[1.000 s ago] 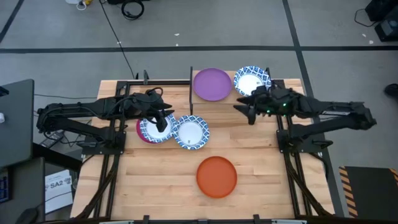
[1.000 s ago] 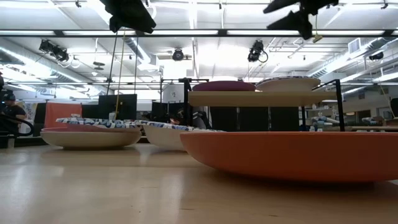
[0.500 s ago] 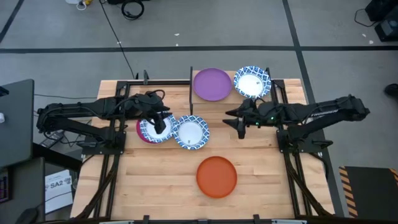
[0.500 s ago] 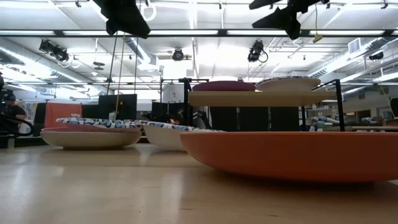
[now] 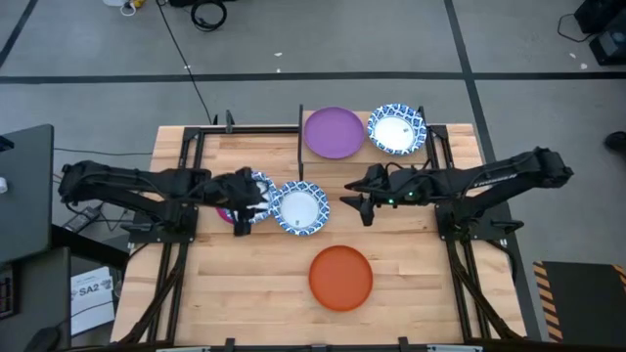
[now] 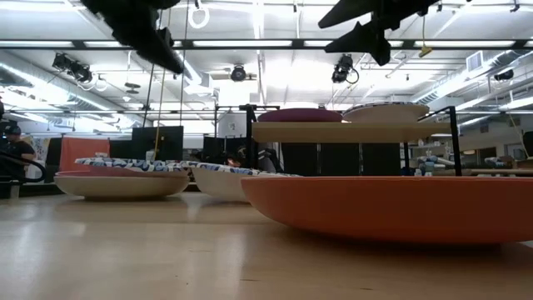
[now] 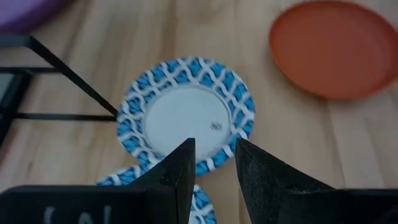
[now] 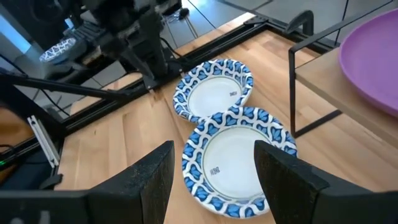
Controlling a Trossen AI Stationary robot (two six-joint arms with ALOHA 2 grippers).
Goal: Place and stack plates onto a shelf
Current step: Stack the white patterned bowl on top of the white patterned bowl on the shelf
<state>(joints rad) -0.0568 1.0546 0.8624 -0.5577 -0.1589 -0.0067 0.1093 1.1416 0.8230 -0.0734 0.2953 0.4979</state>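
Plates lie across the counter (image 5: 411,274). At centre-left, the left gripper (image 5: 238,207), fingers slightly parted and holding nothing, hides most of a blue-rimmed plate (image 5: 256,186) and a magenta plate (image 5: 224,210) beneath. Just right sits another blue-rimmed plate (image 5: 300,207); the right gripper (image 5: 354,202) hovers partly open, empty. An orange plate (image 5: 341,277) lies below centre — purple plate (image 5: 334,132) and patterned plate (image 5: 396,128) top the shelf (image 6: 350,132).

Left end effector (image 5: 238,200) raised, fingers narrowly apart; right end effector (image 5: 354,202) raised (fingers partly spread).
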